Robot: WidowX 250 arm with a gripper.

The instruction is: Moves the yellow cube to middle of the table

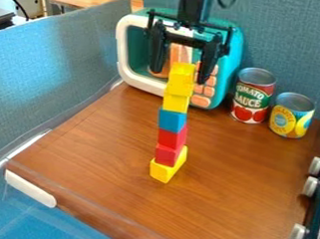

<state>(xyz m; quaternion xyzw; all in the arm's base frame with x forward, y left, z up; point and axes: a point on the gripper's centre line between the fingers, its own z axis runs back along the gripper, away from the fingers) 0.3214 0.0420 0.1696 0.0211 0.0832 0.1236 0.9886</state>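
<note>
The gripper [178, 77] hangs over the top of the tower, its fingers spread wide, one on each side of the uppermost yellow cube [182, 71], with a gap showing on either side, so it seems to be pinching nothing. That cube, likely the one meant, sits at the tower's peak; the wide spread would suit straddling it without nudging it. Below it the tower runs through more yellow, then a blue cube [173, 120], two red cubes [172, 138] and a yellow base block [168, 166], whose longer face probably helps steady the column. The upper part leans slightly, so a sideways brush could topple everything; a lift, if wanted, calls for going straight up. The tower stands on the wooden table [108, 159], roughly at its middle. Behind the tower is a toy microwave [231, 75]; to its right and farther back, two cans [252, 98] stand well apart from it, leaving it free room
</note>
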